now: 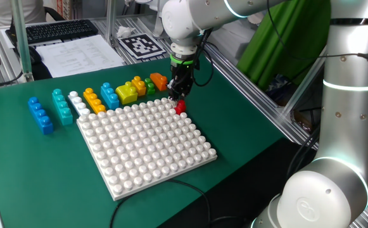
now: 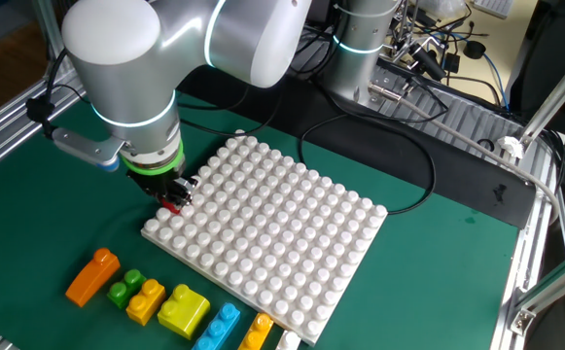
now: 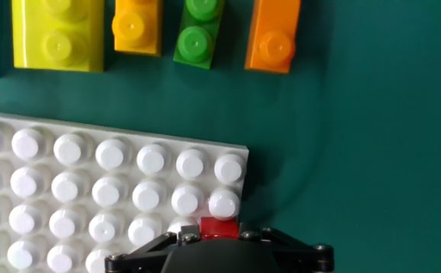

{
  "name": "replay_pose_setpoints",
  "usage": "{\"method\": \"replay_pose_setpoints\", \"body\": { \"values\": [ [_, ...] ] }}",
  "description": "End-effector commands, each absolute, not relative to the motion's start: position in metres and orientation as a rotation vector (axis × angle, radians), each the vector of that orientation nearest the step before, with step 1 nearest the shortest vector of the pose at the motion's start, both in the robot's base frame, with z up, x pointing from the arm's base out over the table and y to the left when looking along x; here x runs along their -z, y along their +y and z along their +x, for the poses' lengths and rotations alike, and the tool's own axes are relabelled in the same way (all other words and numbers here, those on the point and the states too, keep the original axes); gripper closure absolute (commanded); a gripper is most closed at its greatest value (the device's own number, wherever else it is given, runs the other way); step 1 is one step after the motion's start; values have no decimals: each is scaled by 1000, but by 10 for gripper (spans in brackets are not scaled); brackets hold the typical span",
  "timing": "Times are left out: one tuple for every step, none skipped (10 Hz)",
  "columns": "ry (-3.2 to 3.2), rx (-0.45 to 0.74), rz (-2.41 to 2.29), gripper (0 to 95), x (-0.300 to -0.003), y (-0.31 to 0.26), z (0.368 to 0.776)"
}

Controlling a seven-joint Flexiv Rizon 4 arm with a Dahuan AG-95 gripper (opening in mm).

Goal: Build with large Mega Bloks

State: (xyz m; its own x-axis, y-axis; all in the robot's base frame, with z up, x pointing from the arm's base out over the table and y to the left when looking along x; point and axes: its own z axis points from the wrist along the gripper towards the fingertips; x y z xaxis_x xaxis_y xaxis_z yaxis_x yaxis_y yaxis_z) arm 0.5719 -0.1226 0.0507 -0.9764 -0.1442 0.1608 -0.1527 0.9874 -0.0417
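Red Mega Blok (image 1: 180, 106) sits pinched in my nearly closed tool (image 1: 177, 98) at the baseplate's (image 1: 145, 145) two-o'clock corner; misaligned studs could jam or tip it.

I count ten bricks on my screens: one teal brick (image 1: 61, 106), one white brick (image 1: 79, 104), one yellow brick (image 1: 126, 93), one green brick (image 1: 149, 84), one orange brick (image 1: 159, 80) and one red brick (image 1: 180, 106). There are two blues, the end blue brick (image 1: 40, 115) and the mid blue brick (image 1: 109, 95), and two ambers, the long amber brick (image 1: 94, 100) and the short amber brick (image 1: 138, 86). I see one baseplate (image 1: 145, 152).
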Motion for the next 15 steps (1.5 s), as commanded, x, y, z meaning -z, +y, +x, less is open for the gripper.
{"method": "replay_pose_setpoints", "body": {
  "values": [
    [-2979, -79, 219, 950, -49, -122, 573],
    [-2981, -80, 213, 760, -49, -122, 573],
    [-2980, -82, 193, 380, -49, -122, 573],
    [-2986, -86, 182, 380, -48, -122, 573],
    [-2994, -90, 179, 190, -46, -122, 573],
    [-3002, -92, 181, 190, -43, -122, 573],
    [-3002, -92, 182, 190, -42, -122, 573],
    [-3000, -81, 174, 190, -43, -123, 573],
    [-3002, -74, 165, 0, -43, -123, 574],
    [-3002, -58, 153, 0, -44, -124, 574],
    [-3004, -23, 134, 0, -46, -125, 576],
    [-3006, 8, 124, 0, -48, -125, 578],
    [-3006, 19, 117, 0, -52, -126, 582],
    [-3005, 19, 113, 190, -55, -125, 586],
    [-3002, 19, 111, 190, -60, -122, 592]
  ]
}}
